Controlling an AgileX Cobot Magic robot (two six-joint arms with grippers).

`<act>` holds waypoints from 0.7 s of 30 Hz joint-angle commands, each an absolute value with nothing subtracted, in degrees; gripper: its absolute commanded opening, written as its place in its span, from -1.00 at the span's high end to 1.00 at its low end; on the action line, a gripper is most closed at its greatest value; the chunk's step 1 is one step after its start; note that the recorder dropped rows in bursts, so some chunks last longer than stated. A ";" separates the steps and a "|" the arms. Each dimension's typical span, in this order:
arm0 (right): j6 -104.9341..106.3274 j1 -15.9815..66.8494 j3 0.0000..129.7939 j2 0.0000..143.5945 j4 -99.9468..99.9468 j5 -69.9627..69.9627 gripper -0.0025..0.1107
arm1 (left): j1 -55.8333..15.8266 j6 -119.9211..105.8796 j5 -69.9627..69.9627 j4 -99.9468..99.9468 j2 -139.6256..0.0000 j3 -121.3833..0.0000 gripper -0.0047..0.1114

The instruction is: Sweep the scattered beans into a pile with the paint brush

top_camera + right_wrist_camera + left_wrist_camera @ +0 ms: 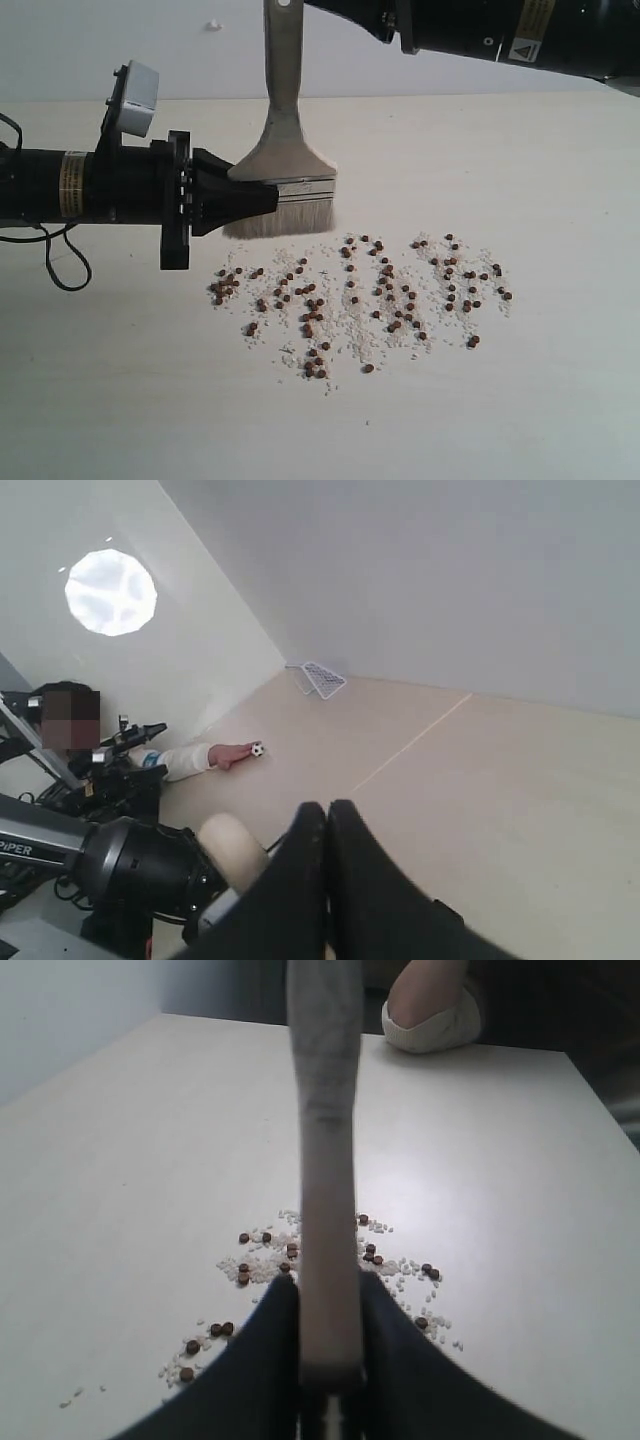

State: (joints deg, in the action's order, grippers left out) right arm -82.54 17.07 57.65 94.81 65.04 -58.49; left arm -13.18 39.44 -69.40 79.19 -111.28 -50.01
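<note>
The beans (352, 298) lie scattered with whitish crumbs in a wide band across the table; no pile shows. The paint brush (283, 170) stands upright, its cream bristles (285, 220) hanging clear above the table. My left gripper (250, 196) is shut on its ferrule from the left. In the left wrist view the brush (325, 1190) is edge-on between the jaws of the left gripper (328, 1285), beans (290, 1250) beyond. My right gripper (327, 815) is shut on nothing; a pale rounded tip (232, 848), seemingly the handle end, sits beside it.
The right arm (470, 28) hangs at the top right near the handle's top. A black cable (60, 265) loops beside the left arm. A person (70, 720) sits beyond the table edge, hand by a small ball (257, 748); a tiny goal net (322, 678) stands farther off.
</note>
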 commanded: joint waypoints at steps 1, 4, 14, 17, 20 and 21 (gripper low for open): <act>-78.28 15.94 57.76 93.33 64.04 -59.57 0.96 | -13.08 40.48 -69.96 78.23 -110.62 -50.16 0.92; -78.26 13.47 57.76 91.61 64.31 -59.57 0.96 | -12.68 40.61 -69.96 78.35 -110.62 -50.16 0.92; -79.39 5.17 57.76 89.79 83.35 -58.46 0.66 | -9.76 41.92 -69.96 80.53 -110.62 -50.16 0.92; -74.47 5.80 57.76 91.71 87.45 -61.34 0.49 | -9.64 42.05 -69.96 80.42 -110.62 -50.16 0.92; -67.05 6.80 57.76 94.50 85.79 -66.68 0.27 | -9.64 42.18 -69.96 80.42 -110.62 -50.16 0.92; -65.15 7.32 57.76 95.52 84.41 -67.61 0.21 | -9.64 42.18 -69.96 80.42 -110.62 -50.16 0.92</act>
